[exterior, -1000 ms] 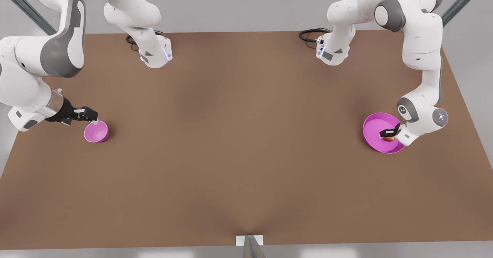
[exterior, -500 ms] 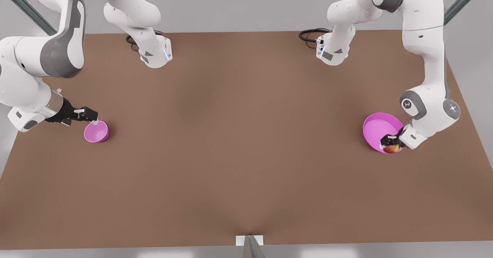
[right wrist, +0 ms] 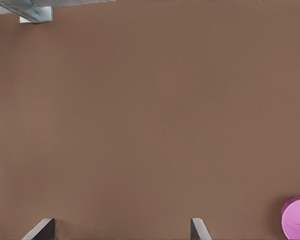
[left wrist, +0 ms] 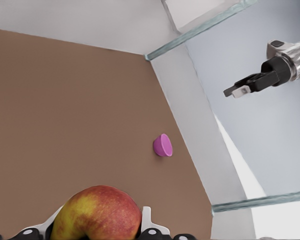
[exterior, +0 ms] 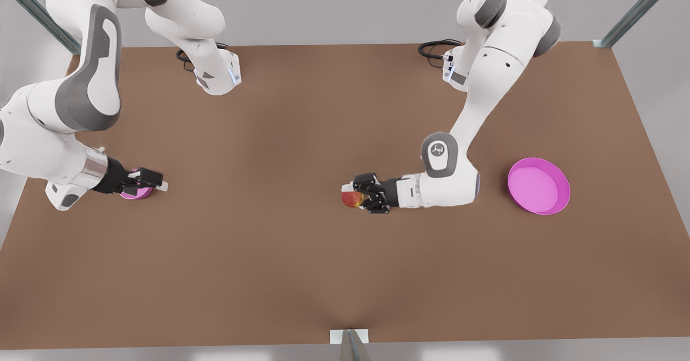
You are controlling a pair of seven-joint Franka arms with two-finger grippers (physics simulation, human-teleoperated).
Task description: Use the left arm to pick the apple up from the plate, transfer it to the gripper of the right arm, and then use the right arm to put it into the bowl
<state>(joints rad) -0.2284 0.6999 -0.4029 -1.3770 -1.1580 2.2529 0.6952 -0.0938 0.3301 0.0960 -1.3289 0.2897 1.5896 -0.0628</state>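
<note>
While the left gripper (exterior: 356,195) holds the apple (exterior: 350,199) mid-counter, the right gripper (exterior: 159,184), spread wide, hangs well apart over the bowl (exterior: 135,193). Risk: a misaligned handover drops the apple onto the counter (exterior: 302,264), which would roll.

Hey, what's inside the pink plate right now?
Nothing: the plate shows a bare pink floor. The apple is held in the left gripper mid-table. The right gripper hangs open above the bowl.
</note>
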